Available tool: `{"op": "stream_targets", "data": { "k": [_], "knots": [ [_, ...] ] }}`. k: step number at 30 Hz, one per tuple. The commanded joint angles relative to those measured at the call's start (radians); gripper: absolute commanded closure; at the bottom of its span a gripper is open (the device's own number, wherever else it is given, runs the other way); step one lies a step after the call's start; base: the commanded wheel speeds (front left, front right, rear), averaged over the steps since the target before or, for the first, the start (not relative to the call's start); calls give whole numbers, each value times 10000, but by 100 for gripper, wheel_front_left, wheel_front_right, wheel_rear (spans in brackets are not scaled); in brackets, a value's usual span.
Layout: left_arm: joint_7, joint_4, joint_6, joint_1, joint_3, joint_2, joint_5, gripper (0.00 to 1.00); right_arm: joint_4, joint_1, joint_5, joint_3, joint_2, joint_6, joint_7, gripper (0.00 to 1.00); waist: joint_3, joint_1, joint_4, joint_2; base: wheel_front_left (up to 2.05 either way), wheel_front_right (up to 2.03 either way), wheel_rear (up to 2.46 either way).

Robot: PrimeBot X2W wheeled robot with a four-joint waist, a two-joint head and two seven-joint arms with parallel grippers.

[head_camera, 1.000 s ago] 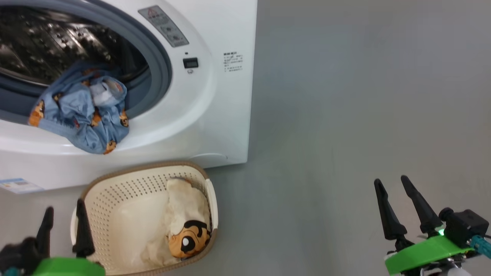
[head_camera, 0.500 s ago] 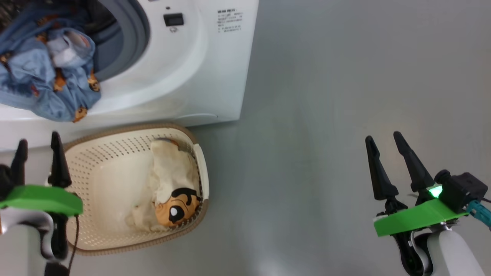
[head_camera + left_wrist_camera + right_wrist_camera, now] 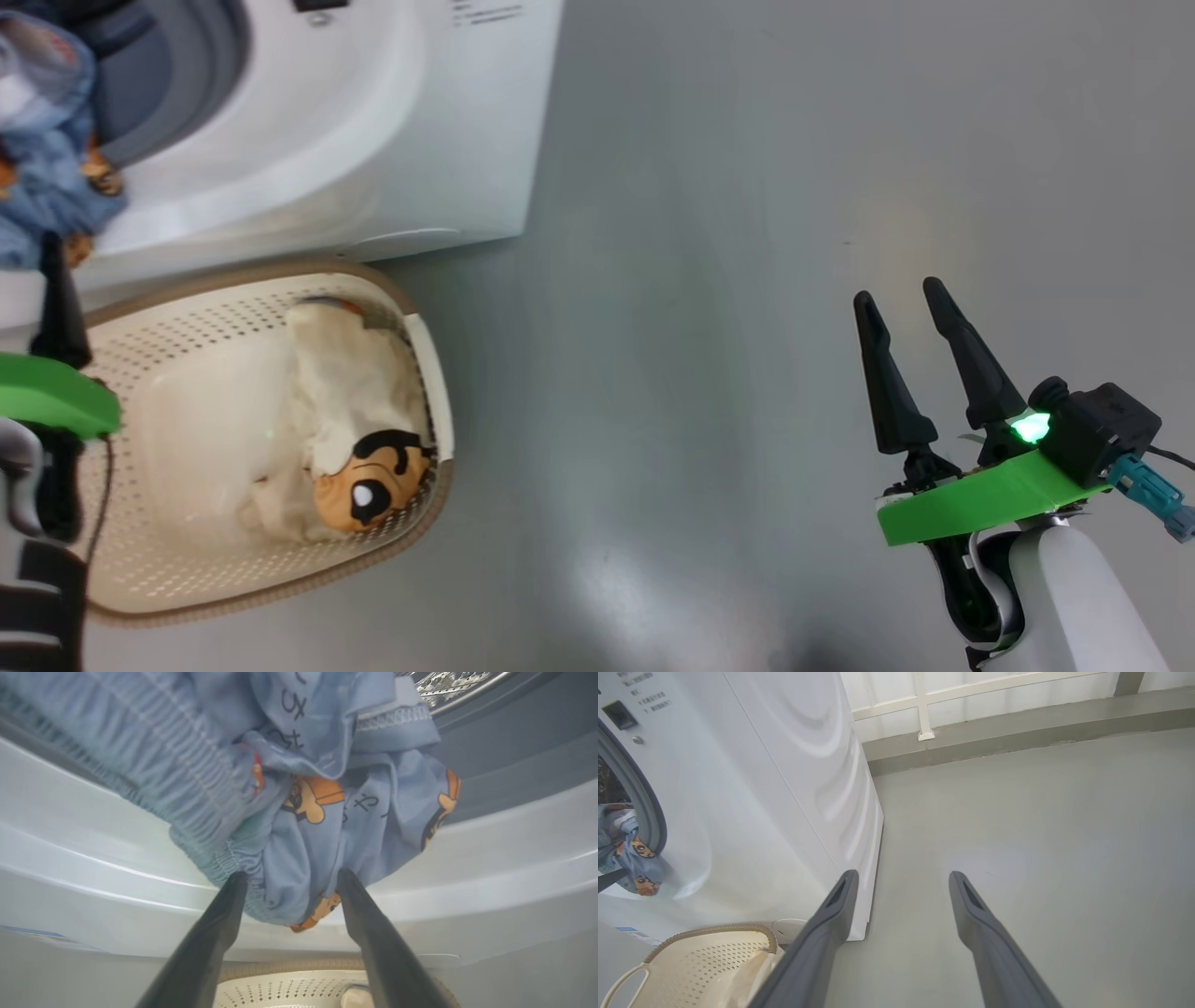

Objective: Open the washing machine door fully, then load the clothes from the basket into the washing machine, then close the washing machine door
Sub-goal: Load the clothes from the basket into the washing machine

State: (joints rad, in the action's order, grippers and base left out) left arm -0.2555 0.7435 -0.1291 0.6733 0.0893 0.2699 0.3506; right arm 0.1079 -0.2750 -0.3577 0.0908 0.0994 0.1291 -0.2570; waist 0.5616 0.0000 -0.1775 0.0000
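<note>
Lowered since earlier frame: left end effector (image 3: 292,877), fingers spread, tips either side of hem of blue orange-printed garment (image 3: 299,812) hanging over lip of white front-loader washing machine (image 3: 373,140), likely to push it in. Cream cartoon-face garment (image 3: 345,420) waiting in perforated cream plastic basket (image 3: 168,322) below. Right end effector (image 3: 898,291) spread, idle over grey floor (image 3: 747,280). Panel print (image 3: 663,705) unreadable.

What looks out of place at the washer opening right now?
The blue garment is not fully in: it hangs out over the white front lip of the washing machine, so it would likely get pinched when the machine is shut. The cream garment lies in the basket.
</note>
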Motion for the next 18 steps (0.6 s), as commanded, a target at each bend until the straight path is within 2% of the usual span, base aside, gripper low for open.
{"op": "stream_targets", "data": {
  "k": [1, 10, 11, 13, 18],
  "knots": [
    [-63, 97, -15, 255, 197, 664, 131, 0, -243, -37, 82, 279, -20, 16, -48, 0, 183, 0, -293, 0, 0, 0, 0],
    [-63, 965, -15, 1001, 474, 1107, 280, 0, -263, -61, 98, 279, -124, 16, -48, 0, 284, 0, -544, 0, 0, 0, 0],
    [-63, 994, -15, 1028, 512, 1130, 244, 53, -254, -60, 98, 278, -138, 16, -48, 0, 266, 0, -563, 0, 0, 0, 0],
    [-63, 1024, -15, 1052, 586, 1128, 187, 100, -240, -48, 99, 266, -165, 16, -48, 0, 231, 0, -576, 0, 0, 0, 0],
    [-63, 919, -15, 970, 778, 994, 126, 100, -240, -45, 89, 214, -230, 16, -48, 0, 166, 0, -495, 0, 0, 0, 0]
  ]
}}
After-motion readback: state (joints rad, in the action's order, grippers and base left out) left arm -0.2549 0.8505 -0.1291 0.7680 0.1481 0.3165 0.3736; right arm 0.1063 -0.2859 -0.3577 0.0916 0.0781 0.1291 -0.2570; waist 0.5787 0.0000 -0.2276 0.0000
